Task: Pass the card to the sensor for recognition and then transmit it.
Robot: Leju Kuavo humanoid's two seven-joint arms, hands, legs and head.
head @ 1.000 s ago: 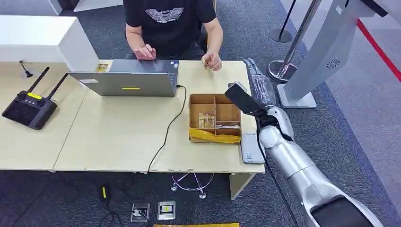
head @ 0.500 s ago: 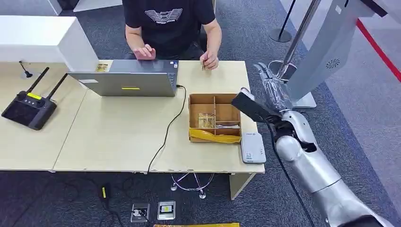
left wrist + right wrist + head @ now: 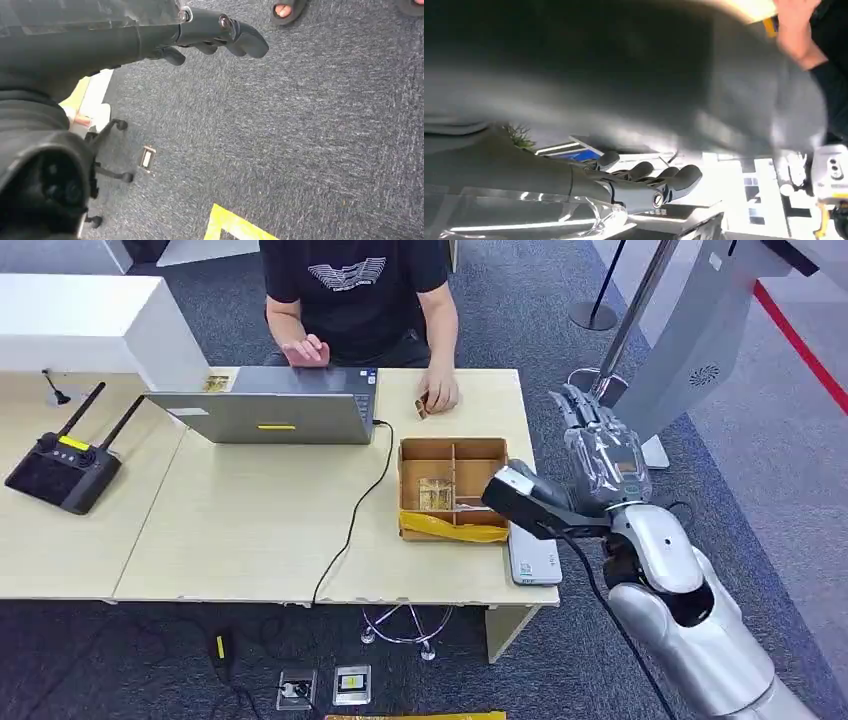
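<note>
While a person's hand (image 3: 437,393) holds a card (image 3: 422,407) at twelve o'clock from the box (image 3: 453,490), my right hand (image 3: 597,440) hovers empty, fingers apart; my left hand (image 3: 210,37) hangs empty too.

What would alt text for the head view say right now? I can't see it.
The right robot hand is raised, empty, beside the desk's right edge, fingers pointing away from the robot. On the desk are a divided cardboard box, a white card reader and a laptop. A person sits behind, holding a small card.
</note>
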